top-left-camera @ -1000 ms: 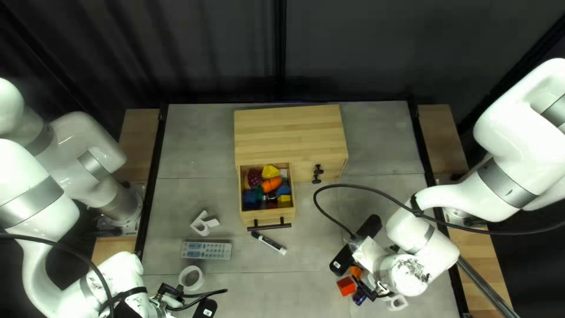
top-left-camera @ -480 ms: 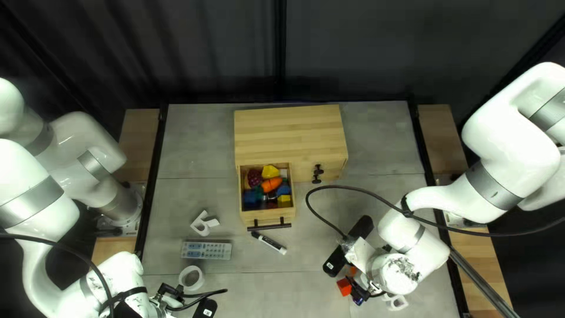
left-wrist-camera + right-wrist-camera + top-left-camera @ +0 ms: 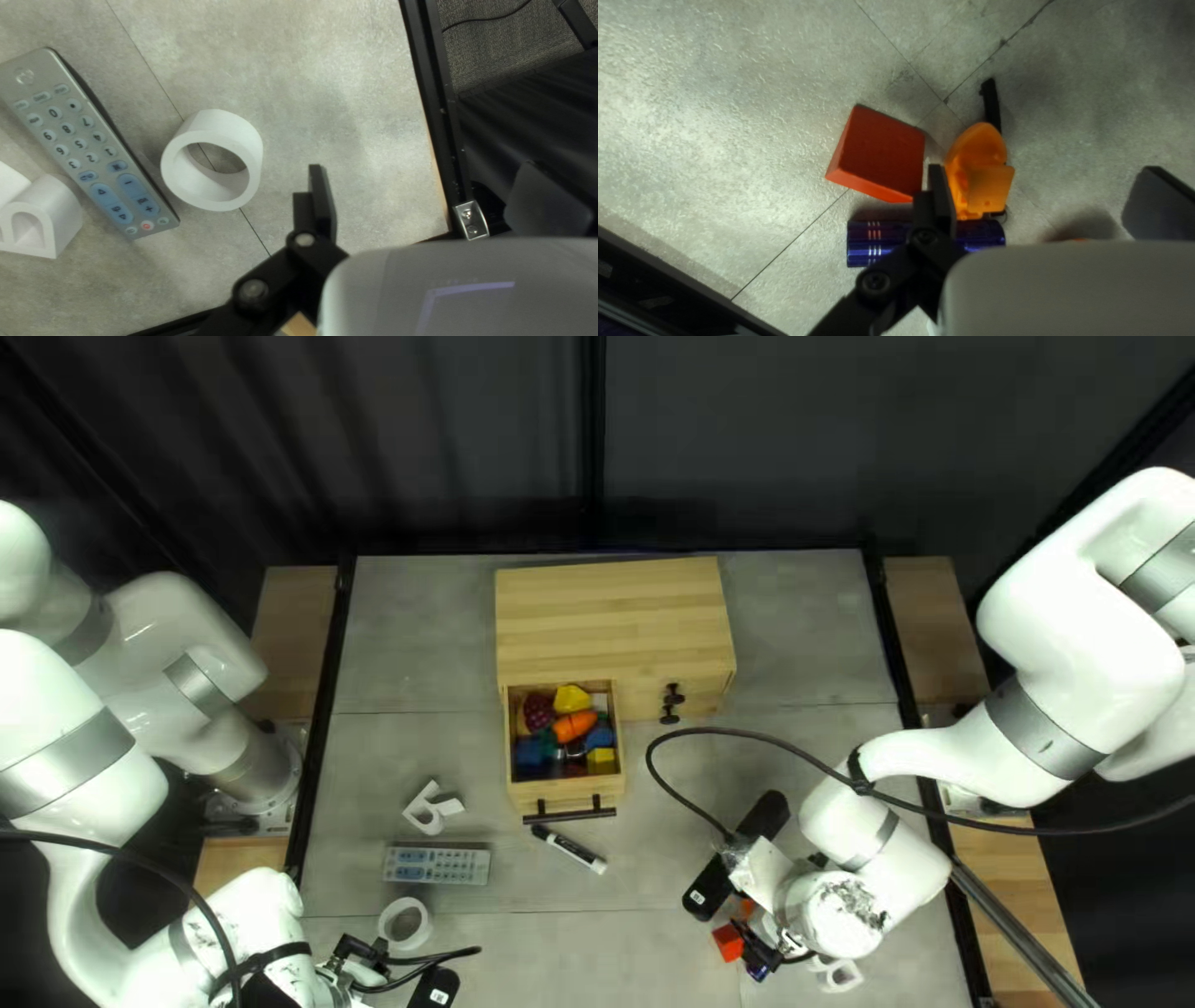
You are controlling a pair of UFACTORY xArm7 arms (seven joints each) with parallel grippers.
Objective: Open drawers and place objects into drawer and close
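Right wrist view: my right gripper (image 3: 1042, 171), jaws wide, is nearer the orange toy (image 3: 986, 186), which appears between its fingers, close beside one, long axis roughly crosswise to their closing. My left gripper (image 3: 423, 167) is also spread; the pulled-out drawer (image 3: 567, 793) lies well apart.

Drawer (image 3: 520, 799): light wood, extended, containing assorted coloured objects (image 3: 575, 727). On table (image 3: 672, 884): grey remote control (image 3: 81, 143), flat; white ring (image 3: 247, 140), opening upward; marker (image 3: 570, 849), flat; red block (image 3: 881, 152) beside orange piece (image 3: 978, 168) and metallic blue cylinder (image 3: 870, 244), horizontal.
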